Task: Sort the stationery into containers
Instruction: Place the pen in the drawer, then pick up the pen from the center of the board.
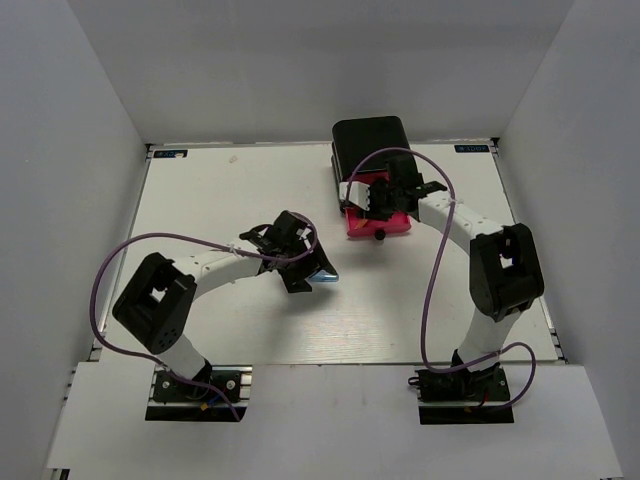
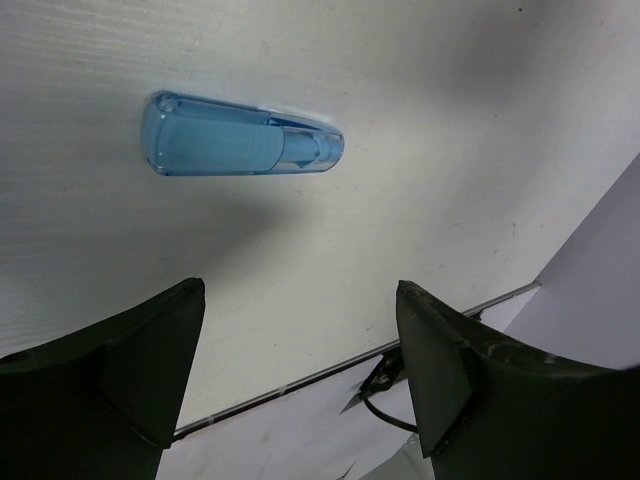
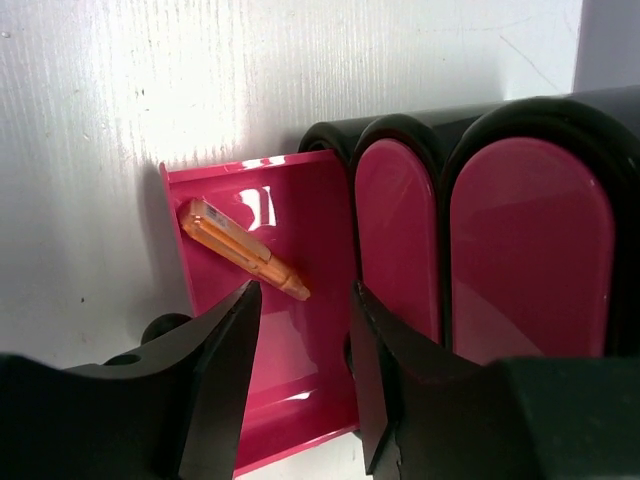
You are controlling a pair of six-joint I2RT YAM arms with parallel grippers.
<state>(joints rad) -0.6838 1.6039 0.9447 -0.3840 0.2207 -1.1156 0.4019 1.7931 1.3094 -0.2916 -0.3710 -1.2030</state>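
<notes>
A short light-blue cylinder (image 2: 240,148) lies on the white table, also in the top view (image 1: 326,272). My left gripper (image 2: 300,335) is open and empty just beside it (image 1: 297,262). The black cabinet (image 1: 370,143) stands at the back. Its lowest pink drawer (image 3: 275,345) is pulled out (image 1: 392,226), and an orange cylinder (image 3: 240,247) lies inside. My right gripper (image 3: 305,335) is open and empty above this drawer (image 1: 383,197). The two other pink drawers (image 3: 530,250) are shut. The other stationery pieces are not in view.
The open drawer's black knob (image 3: 165,328) points toward the table's middle (image 1: 380,236). Grey walls stand round the white table (image 1: 220,200) on three sides. Purple cables loop from both arms.
</notes>
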